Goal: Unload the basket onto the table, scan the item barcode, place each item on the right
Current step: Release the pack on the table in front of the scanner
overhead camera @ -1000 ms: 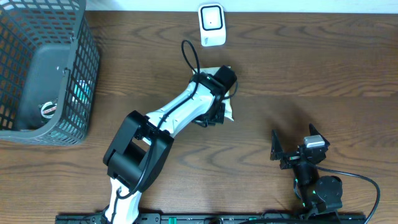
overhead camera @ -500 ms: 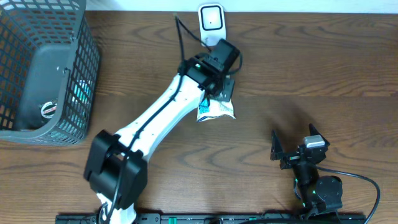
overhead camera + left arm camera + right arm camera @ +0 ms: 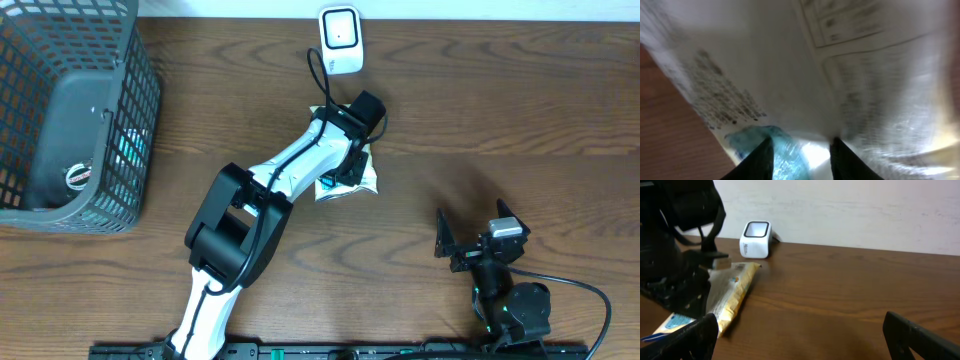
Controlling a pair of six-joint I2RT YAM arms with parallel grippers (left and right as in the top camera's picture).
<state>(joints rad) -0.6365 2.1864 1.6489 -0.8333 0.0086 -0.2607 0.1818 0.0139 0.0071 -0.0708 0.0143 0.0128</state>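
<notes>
I see the pack (white, blue corner) on a brown table, white wall behind; left claw parted, right claw wide.

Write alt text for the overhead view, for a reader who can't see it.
The left hand is down over a white packet in the middle of a wooden table, near a white scanner at the far edge. A grey basket stands at the left, and the right hand sits open at the lower right.

wooden table with basket, white scanner, snack packet
</notes>
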